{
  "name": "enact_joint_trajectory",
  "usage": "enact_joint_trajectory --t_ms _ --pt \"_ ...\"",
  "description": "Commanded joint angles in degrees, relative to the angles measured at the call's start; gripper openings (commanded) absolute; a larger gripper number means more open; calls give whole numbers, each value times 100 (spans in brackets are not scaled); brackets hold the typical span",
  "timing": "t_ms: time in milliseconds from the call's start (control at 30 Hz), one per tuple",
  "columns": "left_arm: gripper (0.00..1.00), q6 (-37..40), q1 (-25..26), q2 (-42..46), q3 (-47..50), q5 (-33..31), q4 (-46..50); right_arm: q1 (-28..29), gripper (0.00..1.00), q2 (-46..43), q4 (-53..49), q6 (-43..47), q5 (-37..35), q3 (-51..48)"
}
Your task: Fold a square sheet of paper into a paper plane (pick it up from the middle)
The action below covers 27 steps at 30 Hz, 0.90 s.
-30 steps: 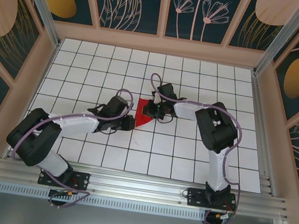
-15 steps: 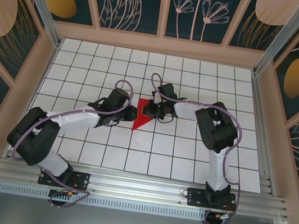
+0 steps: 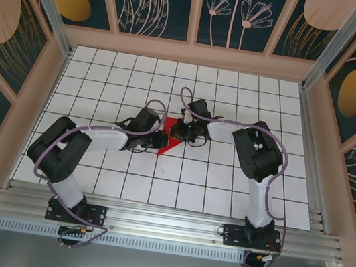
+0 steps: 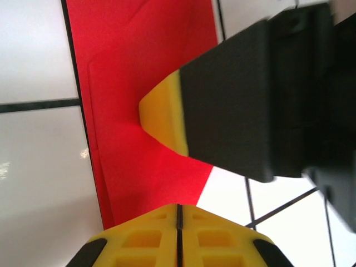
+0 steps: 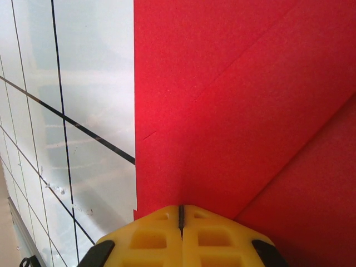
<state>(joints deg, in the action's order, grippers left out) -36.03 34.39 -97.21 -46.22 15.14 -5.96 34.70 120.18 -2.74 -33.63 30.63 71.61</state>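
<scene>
Since a second ago the left arm has swung inward. Its elbow sits closer to the middle of the worktop (image 3: pixel 224 181), and the left tool (image 3: pixel 155 134) has gone from the tiles near and left of the sheet up to the sheet's left edge. The right arm and right tool (image 3: pixel 180 131) hold the same spot as before, and the sheet of paper (image 3: pixel 168 142) has not shifted.

The sheet lies flat near the middle of the white grid as a red folded wedge. Its long straight edge faces left and its point faces the front, and it sits between the two tools.

From the left wrist, the left tool (image 4: pixel 178 214) is clenched, with its yellow tips meeting along a thin seam at the paper's (image 4: pixel 139 61) near edge. Whether any paper is pinched there I cannot tell. One yellow-tipped finger (image 4: pixel 161 119) of the right tool presses down on the red surface ahead of it.

From the right wrist, the right tool (image 5: pixel 179 214) is also clenched, tips together and resting against the paper (image 5: pixel 233 83). A diagonal crease crosses the sheet there, and a second folded layer overlaps at lower right. The paper's left edge runs straight across a white tile.

Bare tiles lie open on every side of the wedge. The enclosure walls stand well apart from both tools.
</scene>
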Motion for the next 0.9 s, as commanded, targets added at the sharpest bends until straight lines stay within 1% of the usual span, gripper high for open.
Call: enact_joint_trajectory --t_ms 0,133,267,400,533,667,867 --pt "9 71 -29 -272 -204 202 -155 -35 0 718 -705 -30 -936 -370" --pt "9 155 -30 -464 -207 -109 23 -35 0 727 -699 -21 -927 -372" --pt "9 201 -32 -585 -136 -203 77 -36 0 746 -703 -21 -925 -367" --pt "9 176 -37 -538 84 67 29 -45 0 754 -742 -5 -935 -368" --pt "8 193 -33 -270 452 267 123 -43 0 764 -755 3 -945 -377" --pt "8 168 -20 128 802 380 273 -51 0 771 -755 -8 -944 -377" --pt "8 158 38 338 1138 436 393 -68 0 796 -754 -4 -945 -393"
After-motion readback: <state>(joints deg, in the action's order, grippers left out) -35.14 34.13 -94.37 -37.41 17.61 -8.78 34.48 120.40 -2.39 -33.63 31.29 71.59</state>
